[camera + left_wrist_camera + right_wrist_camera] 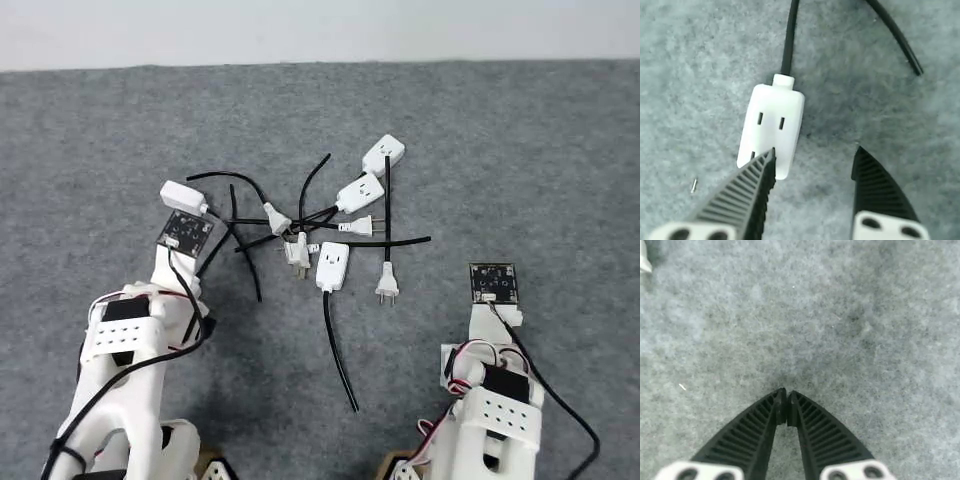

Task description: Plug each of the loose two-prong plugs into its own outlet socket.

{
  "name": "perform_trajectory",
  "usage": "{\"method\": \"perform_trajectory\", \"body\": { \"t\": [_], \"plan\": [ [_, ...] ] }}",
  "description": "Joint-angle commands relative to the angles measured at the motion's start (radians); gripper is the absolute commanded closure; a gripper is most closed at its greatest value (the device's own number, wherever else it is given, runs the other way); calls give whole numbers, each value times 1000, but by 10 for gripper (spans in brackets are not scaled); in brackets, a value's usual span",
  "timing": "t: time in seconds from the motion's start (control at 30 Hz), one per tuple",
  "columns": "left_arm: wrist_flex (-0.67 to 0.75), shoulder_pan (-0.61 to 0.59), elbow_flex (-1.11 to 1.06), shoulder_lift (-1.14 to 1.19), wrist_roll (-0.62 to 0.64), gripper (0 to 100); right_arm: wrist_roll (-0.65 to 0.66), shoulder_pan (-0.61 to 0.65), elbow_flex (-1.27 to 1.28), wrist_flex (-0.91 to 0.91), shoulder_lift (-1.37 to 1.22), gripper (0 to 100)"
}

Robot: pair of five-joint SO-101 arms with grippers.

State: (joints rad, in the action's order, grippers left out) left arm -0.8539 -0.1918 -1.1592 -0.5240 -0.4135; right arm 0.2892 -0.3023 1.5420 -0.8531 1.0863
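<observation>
**left fingers spread over a socket, right fingers pinched together**

high view: on the grey felt-like table cover (540, 150), a tangle of thin black cords (338, 350) near the middle. among the cords, three white blocky plastic outlet sockets (332, 266) and four small white two-prong plugs (386, 285), all lying loose. to the left of the tangle, a fourth white outlet socket (183, 196), just beyond the tip of the white left arm (125, 340). white right arm (495, 390) well apart from the tangle, over bare cover.

left wrist view: left gripper (815, 152) low over another white outlet socket (772, 127). black ribbed fingers (752, 190) spread wide, holding nothing. one fingertip overlapping the socket's near end, the other over bare cover beside it. socket flat on the cover, slots facing up, its own black cord (789, 37) leading away. the end of another black cord (897, 37) lying near.

right wrist view: right gripper (786, 395) above bare grey cover, black ribbed fingers pressed together tip to tip, gripping nothing.
</observation>
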Motion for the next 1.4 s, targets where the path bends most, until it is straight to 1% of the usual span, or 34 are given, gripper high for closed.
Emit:
{"method": "perform_trajectory", "body": {
  "t": [0.0, 0.13, 0.27, 0.33, 0.47, 0.63, 0.77, 0.87, 0.9, 0.97, 1.03, 1.07, 1.1, 1.2, 1.27, 1.37],
  "plan": [
    [-52, 8, 53, -28, -35, 758, 8, -8, -14, -2, 18, 990],
    [-92, 12, 125, -28, -35, 758, 8, -7, -14, -2, 18, 990],
    [-95, 12, 168, -25, -38, 758, 8, -7, -14, -2, 18, 990],
    [-86, 12, 173, -17, -40, 758, 9, -7, -14, -2, 18, 990],
    [-15, 8, 165, 2, -41, 758, 9, -7, -14, -2, 18, 990],
    [29, 5, 193, 172, -97, 758, 9, -10, -14, -2, 18, 990],
    [29, -12, 269, 325, -97, 761, 8, -10, -14, -2, 18, 990],
    [8, -26, 311, 376, -97, 764, 8, -10, -14, -2, 18, 990],
    [-2, -23, 309, 379, -97, 778, 8, -10, -14, -2, 18, 990],
    [-12, -18, 305, 379, -95, 852, 8, -10, -14, -2, 18, 990],
    [-15, -12, 305, 379, -91, 982, 8, -10, -14, -2, 18, 990],
    [-34, -11, 302, 379, -89, 996, 8, -10, -14, -2, 18, 990],
    [-57, -9, 298, 379, -80, 972, 8, -10, -14, -2, 18, 990],
    [-118, 25, 298, 379, 20, 989, 9, -8, -14, -2, 18, 990],
    [-192, 72, 298, 379, 146, 988, 9, -7, -14, -2, 18, 990],
    [-275, 206, 298, 379, 381, 988, 11, -7, -14, -2, 18, 990]
  ]
}}
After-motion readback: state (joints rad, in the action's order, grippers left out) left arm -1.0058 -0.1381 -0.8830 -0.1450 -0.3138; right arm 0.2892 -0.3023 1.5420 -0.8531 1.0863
